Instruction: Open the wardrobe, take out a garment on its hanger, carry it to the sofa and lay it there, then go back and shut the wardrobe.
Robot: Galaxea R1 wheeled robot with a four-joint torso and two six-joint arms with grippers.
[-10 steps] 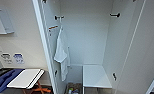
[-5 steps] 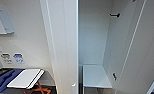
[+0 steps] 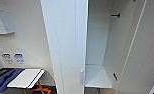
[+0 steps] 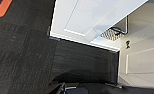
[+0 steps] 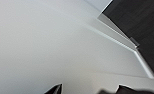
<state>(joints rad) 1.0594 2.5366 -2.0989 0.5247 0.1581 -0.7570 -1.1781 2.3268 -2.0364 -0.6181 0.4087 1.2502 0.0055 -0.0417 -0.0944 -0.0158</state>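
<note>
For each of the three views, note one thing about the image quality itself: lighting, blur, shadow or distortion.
Head view: wide-angle bend makes the wardrobe door lean and splay, and the picture is soft. Left wrist view: the dark floor is dim beside brightly lit white panels. Right wrist view: a pale door surface nearly washed out, with little texture.

Head view: wardrobe dead ahead, close. Left door swung across the middle of the frame, small vertical white handle low on its right edge. Right door open, angled off to the right. Interior visible between them: white walls, a white shelf low down, one dark fitting up high on the right inner wall, another dark fitting lower down. Left of the wardrobe: white wall with two small blue-and-white signs, a white board lying over orange legs, something blue beside it.
</note>
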